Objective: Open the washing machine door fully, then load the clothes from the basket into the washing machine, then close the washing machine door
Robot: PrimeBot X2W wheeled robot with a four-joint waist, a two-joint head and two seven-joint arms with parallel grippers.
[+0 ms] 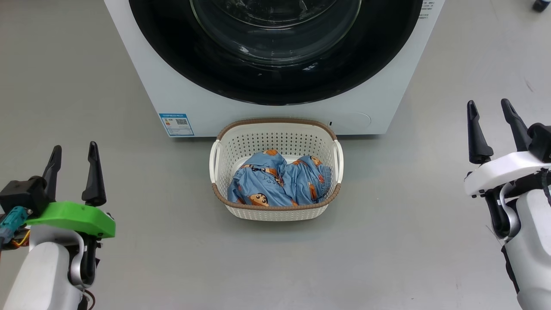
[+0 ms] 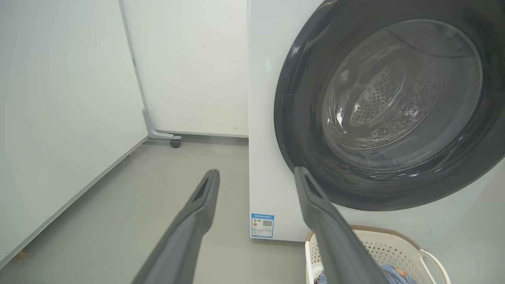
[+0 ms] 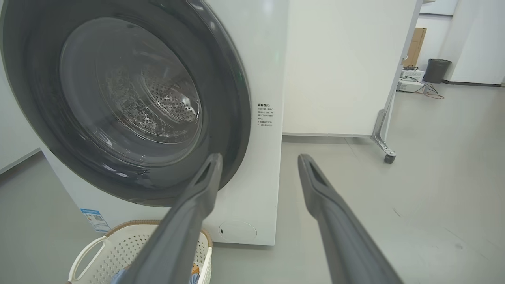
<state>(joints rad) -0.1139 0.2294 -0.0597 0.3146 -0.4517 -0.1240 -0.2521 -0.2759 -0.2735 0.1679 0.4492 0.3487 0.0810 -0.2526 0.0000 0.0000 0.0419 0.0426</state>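
The left gripper point(image 1: 74, 147) and the right gripper point(image 1: 489, 103) hover with fingers spread wide, each holding nothing. Between them and well apart from both, the basket point(image 1: 275, 122) stands on the floor with the clothes point(image 1: 275, 181) heaped inside. It sits just in front of the washing machine point(image 1: 181, 101), under the shut washing machine door point(image 1: 172, 51).

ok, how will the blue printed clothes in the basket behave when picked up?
Likely floppy: the clothes lie crumpled in folds, so a pinch would probably lift one part while the rest drapes. Probably light, being thin fabric. The bunches overlap in the basket, so one may drag another along.
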